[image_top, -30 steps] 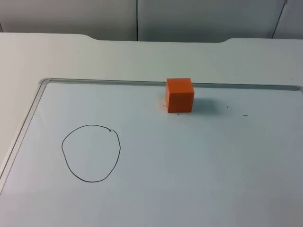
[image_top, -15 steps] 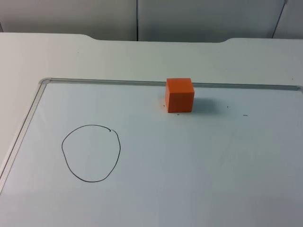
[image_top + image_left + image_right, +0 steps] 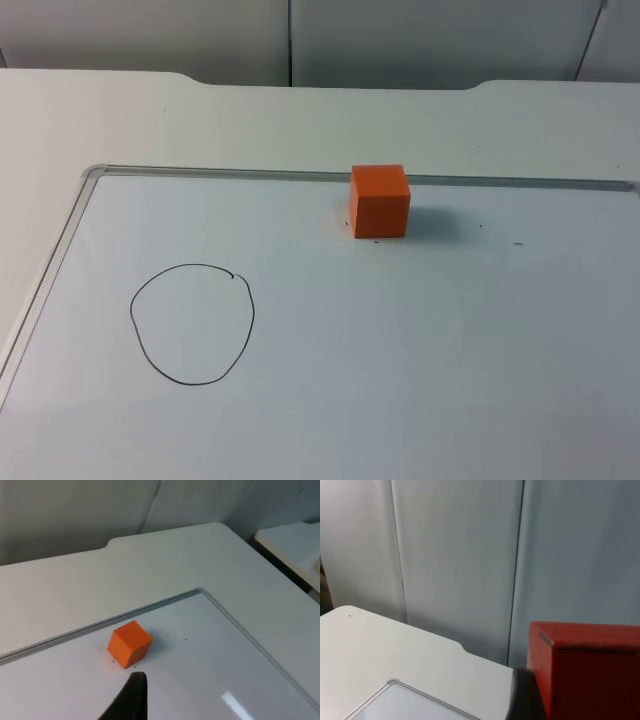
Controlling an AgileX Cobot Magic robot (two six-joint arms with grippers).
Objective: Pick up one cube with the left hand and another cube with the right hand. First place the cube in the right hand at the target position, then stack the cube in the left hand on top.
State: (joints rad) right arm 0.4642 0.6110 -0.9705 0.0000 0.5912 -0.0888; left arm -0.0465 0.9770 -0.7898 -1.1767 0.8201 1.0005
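Observation:
An orange cube point(image 3: 379, 200) stands on the whiteboard near its far edge, right of centre; it is also in the left wrist view point(image 3: 129, 643). A hand-drawn black circle point(image 3: 192, 323) marks the board's left half, and nothing lies inside it. My left gripper point(image 3: 132, 699) is out of the top view, well away from the orange cube. My right gripper point(image 3: 524, 696) is raised above the table and shut on a red cube point(image 3: 590, 672), which sits tight against its black fingertip.
The whiteboard's metal frame point(image 3: 230, 173) runs along the far side and down the left point(image 3: 45, 280). White table top point(image 3: 150, 120) lies beyond it, up to the grey partition wall point(image 3: 400, 40). A second table point(image 3: 295, 542) stands past the right edge.

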